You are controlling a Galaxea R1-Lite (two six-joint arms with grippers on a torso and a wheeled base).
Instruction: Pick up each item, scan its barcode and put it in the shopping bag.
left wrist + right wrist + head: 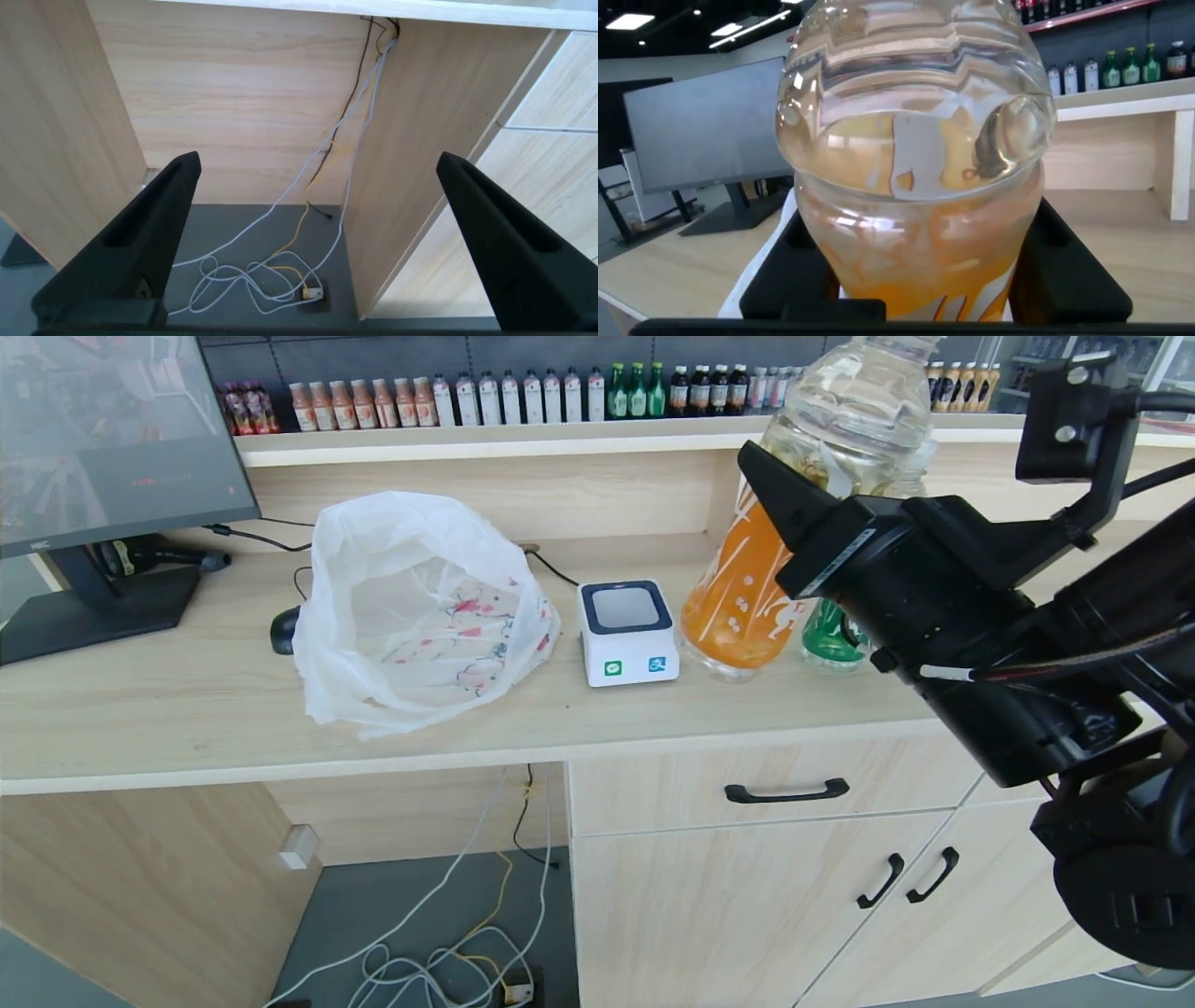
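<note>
The right claw (920,233) grips the large clear plastic bottle with an orange label (747,588), tilted just right of the white square barcode scanner (627,630) on the pale wooden table (140,700). Best turn the label squarely towards the scanner's window, slowly. The print is unreadable. The left claw (320,163) hangs open below the table.

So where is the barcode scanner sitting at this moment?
In the head view the barcode scanner stands on the counter, mid-frame, between the shopping bag on its left and the orange-labelled bottle on its right.
</note>
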